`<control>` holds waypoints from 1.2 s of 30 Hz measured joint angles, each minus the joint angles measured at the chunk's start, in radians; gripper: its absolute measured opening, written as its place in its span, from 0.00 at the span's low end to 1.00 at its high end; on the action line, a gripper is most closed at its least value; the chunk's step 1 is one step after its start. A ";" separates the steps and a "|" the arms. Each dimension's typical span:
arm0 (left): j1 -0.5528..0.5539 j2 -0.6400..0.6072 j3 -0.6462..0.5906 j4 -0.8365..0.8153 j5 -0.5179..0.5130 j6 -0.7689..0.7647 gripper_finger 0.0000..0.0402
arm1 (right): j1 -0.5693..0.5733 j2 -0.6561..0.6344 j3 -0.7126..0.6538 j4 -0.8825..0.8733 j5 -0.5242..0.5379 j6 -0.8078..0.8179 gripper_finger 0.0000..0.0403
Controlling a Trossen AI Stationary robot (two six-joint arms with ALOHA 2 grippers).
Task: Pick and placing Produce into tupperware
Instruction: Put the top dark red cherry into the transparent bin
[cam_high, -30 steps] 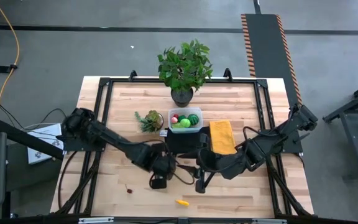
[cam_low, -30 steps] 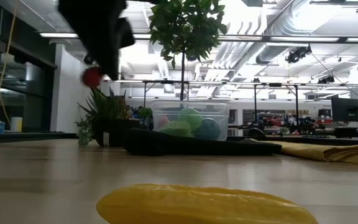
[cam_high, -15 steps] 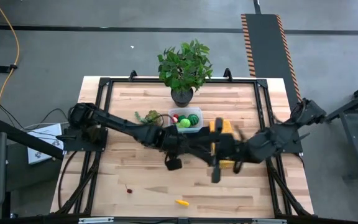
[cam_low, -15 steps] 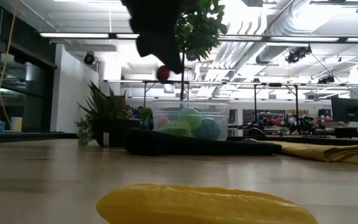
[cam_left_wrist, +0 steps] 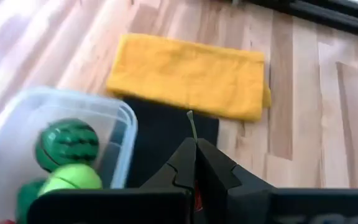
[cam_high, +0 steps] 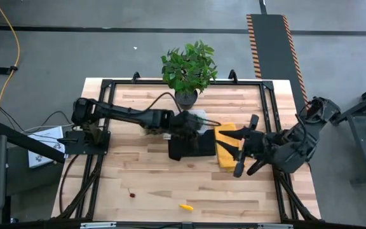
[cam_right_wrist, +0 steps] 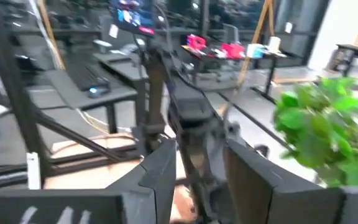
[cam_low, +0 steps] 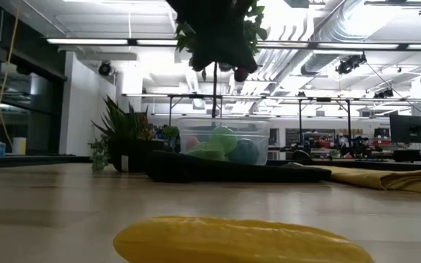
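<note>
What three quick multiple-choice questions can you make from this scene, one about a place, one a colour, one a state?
1. Where does the yellow piece lie?
A. In the box
B. On the yellow cloth
C. On bare wood near the table's front edge

2. What colour is the striped ball in the box?
A. Dark green
B. Red
C. Yellow

3. How is the left claw?
A. Wide open
B. Shut
C. Out of view

Answers:
1. C, the piece lies alone on the table, far from the box.
2. A, the ball shows dark green stripes through the clear wall.
3. B, the left claw hangs over the box with its fingers pinching a cherry by the stem.
</note>
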 joint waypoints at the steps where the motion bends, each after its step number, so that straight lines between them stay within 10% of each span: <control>1: 0.008 -0.004 0.000 0.012 0.001 0.012 0.00 | 0.003 0.000 0.000 -0.032 0.017 0.029 0.31; 16: 0.058 -0.006 0.000 0.012 -0.118 0.174 0.00 | 0.013 0.000 0.000 -0.529 0.122 0.562 0.31; 36: 0.094 0.020 -0.099 -0.030 -0.189 0.207 0.00 | 0.015 0.019 0.000 -0.805 0.084 0.881 0.31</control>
